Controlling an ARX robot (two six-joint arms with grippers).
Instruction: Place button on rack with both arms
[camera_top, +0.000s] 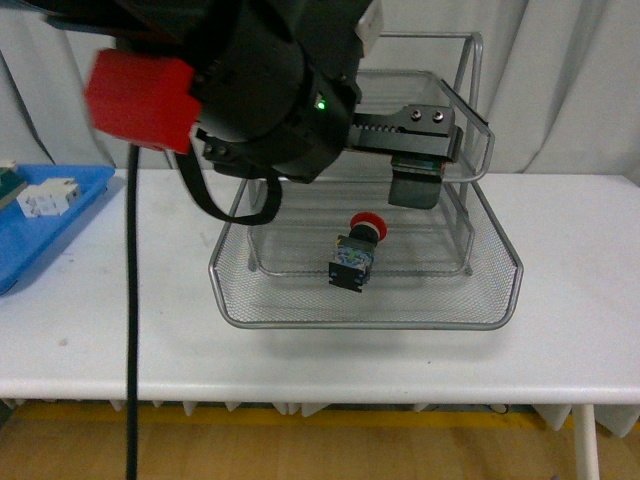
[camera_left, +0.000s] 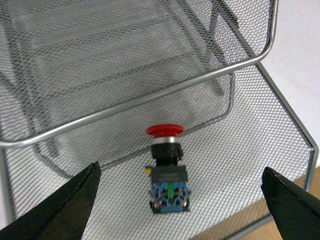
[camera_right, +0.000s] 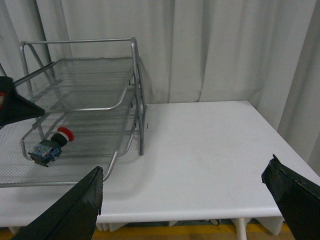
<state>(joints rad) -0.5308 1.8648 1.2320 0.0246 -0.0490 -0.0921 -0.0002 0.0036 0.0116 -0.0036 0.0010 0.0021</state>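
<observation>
The button (camera_top: 357, 252), with a red cap and a black and blue body, lies on its side on the bottom tier of the silver wire-mesh rack (camera_top: 490, 300). It also shows in the left wrist view (camera_left: 167, 172) and in the right wrist view (camera_right: 51, 145). My left gripper (camera_left: 180, 200) is open and empty, above the button, with its fingers (camera_top: 415, 185) over the rack's front. My right gripper (camera_right: 187, 200) is open and empty, over the white table (camera_right: 210, 145) to the right of the rack (camera_right: 135, 75).
A blue plastic tray (camera_top: 75, 215) with a white block (camera_top: 48, 198) and a green-and-cream block (camera_top: 8, 183) lies at the table's left. The left arm's black body and cable (camera_top: 131, 330) fill the upper left of the front view. White curtains hang behind.
</observation>
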